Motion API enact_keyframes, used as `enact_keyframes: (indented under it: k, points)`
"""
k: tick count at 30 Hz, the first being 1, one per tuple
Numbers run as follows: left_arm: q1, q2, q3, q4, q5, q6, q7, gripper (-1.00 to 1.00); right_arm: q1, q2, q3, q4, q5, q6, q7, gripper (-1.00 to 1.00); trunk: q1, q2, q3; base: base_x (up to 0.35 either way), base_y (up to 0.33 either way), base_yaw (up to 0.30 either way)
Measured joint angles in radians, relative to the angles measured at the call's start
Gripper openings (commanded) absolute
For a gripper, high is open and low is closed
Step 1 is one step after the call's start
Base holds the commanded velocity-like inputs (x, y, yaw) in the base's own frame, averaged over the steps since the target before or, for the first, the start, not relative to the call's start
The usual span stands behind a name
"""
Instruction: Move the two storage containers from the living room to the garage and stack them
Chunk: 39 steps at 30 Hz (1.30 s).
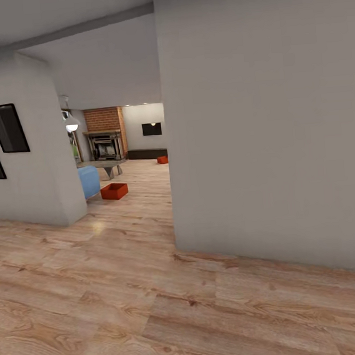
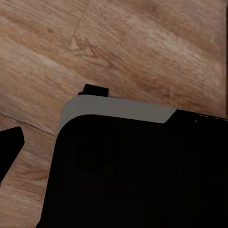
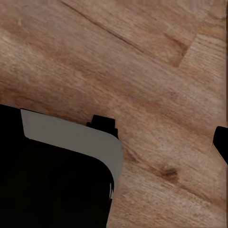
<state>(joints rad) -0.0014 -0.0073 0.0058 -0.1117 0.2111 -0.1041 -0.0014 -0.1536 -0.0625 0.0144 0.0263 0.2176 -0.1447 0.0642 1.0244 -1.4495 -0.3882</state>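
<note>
Through the opening ahead I look into the living room. One orange-red storage container (image 1: 114, 191) sits on the wood-plank floor beside the light-blue sofa (image 1: 89, 181). The other storage container (image 1: 162, 160) lies farther back, near the far wall. Both are far from me and nothing is holding them. In the left wrist view a single black fingertip (image 2: 9, 148) shows over the wood floor, and the right wrist view has one black fingertip (image 3: 221, 142) at its edge. Neither view shows anything held, and I cannot tell how the jaws stand. The garage is out of view.
A large grey wall (image 1: 264, 128) juts out on the right, and another wall with dark picture frames (image 1: 7, 128) stands on the left; the passage runs between them. A low grey table (image 1: 108, 165) and a brick fireplace (image 1: 105, 134) stand deeper in. My dark base (image 2: 137, 171) shows below each wrist.
</note>
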Motion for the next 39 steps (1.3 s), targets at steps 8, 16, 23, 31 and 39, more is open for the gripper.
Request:
enact_keyframes:
  k: [8,16,23,31,39]
  points:
    - [0.000,-0.001,0.000,0.000,-0.001,0.000,0.000,1.00,0.000,0.000,0.000,0.000,0.002,0.000,0.000,1.00,0.000,0.000,0.000,0.323,0.000,0.000]
    - [0.000,-0.002,0.000,0.000,-0.002,-0.001,0.000,1.00,0.000,0.001,-0.001,0.000,-0.002,0.003,0.001,1.00,0.000,0.000,0.000,0.323,0.000,0.000]
    - [0.000,-0.002,-0.001,0.000,-0.004,-0.001,0.000,1.00,0.000,0.000,0.004,0.000,0.003,0.000,0.002,1.00,0.000,0.000,0.000,0.323,0.000,0.157]
    - [0.000,-0.002,0.000,-0.001,-0.003,-0.001,0.000,1.00,0.000,0.000,0.003,0.000,-0.001,-0.001,0.000,1.00,0.000,0.000,0.000,0.323,0.000,0.285]
    - [0.000,-0.001,0.000,-0.001,-0.003,-0.002,0.000,1.00,0.000,0.000,0.003,0.000,-0.001,-0.003,-0.001,1.00,0.000,0.000,0.000,0.323,0.000,0.290]
